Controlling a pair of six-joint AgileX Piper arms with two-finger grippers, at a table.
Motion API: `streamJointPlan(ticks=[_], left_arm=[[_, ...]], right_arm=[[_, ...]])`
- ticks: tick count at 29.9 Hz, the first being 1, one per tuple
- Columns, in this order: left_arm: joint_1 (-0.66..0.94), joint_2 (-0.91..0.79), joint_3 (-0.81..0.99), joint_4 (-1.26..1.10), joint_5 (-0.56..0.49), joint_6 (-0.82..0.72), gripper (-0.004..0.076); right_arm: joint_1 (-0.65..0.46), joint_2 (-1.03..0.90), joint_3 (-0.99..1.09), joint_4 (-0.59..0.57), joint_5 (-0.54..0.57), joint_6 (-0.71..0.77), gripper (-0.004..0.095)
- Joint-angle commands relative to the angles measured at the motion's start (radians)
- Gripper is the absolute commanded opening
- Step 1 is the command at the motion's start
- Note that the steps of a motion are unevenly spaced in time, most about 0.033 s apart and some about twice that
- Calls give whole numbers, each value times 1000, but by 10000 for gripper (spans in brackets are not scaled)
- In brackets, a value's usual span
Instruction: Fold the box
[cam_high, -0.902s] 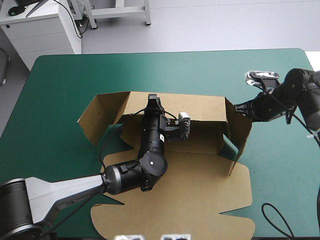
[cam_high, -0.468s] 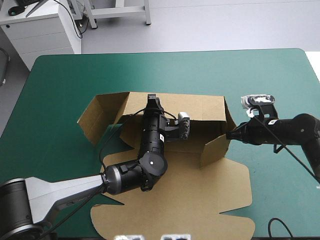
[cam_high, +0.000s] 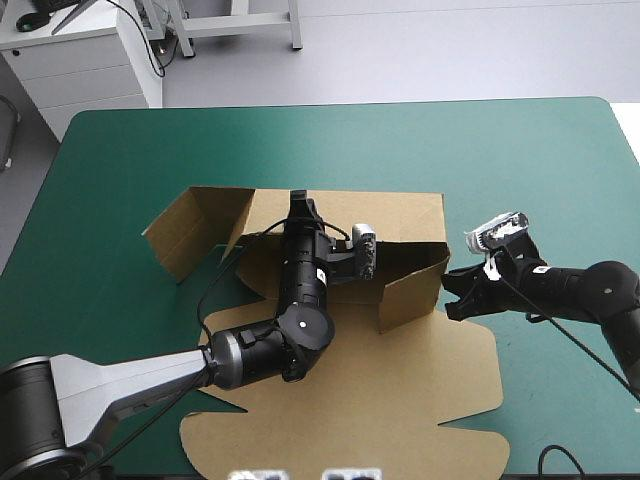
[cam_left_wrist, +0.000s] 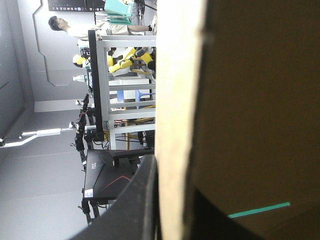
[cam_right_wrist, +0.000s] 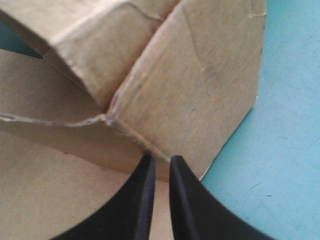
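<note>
- Board of the box (cam_high: 400, 370) lies in the middle of the table (cam_high: 520, 150), toward its near edge. The sheet's near end is cut off at the high view's lower border.
- Outward-angled, the left flap (cam_high: 185, 232) shows only one face.
- Over the top of the back wall (cam_high: 410, 215) the left gripper (cam_high: 299, 203) is clamped on the board. The left wrist view shows one black finger (cam_left_wrist: 137, 205) against the wall's pale cut edge, and the other shows dark against the board to the right of that edge.
- Reaching from the near left corner, the left arm (cam_high: 150, 375) crosses the box floor and its wrist rises to the wall.
- Swung inward, the right flap (cam_high: 410, 292) hides part of the floor behind it.
- Just outside that flap the right gripper (cam_right_wrist: 161, 159) sits low. Its fingers are all but together, a thin slit between them, holding nothing, just short of the flap.
- From the table's right side the right arm (cam_high: 590, 292) comes in low and nearly level.
</note>
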Motion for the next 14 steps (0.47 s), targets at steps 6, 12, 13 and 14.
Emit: streamJointPlan(ticks=[6,12,13,14], left_arm=[[-7,-49,-24,66,53,-12,-8],[-7,-49,-24,118,53,-4,-8],[-7,-49,-24,123,53,-4,-8],[-7,-49,-24,128,53,-4,-8]], right_arm=[[-8,-22,-22,38,15,-82,673],[-8,-11,-6,83,-45,-66,601],[-6,-12,2,111,-48,-75,584],[0,-13,9,127,-48,-80,571]])
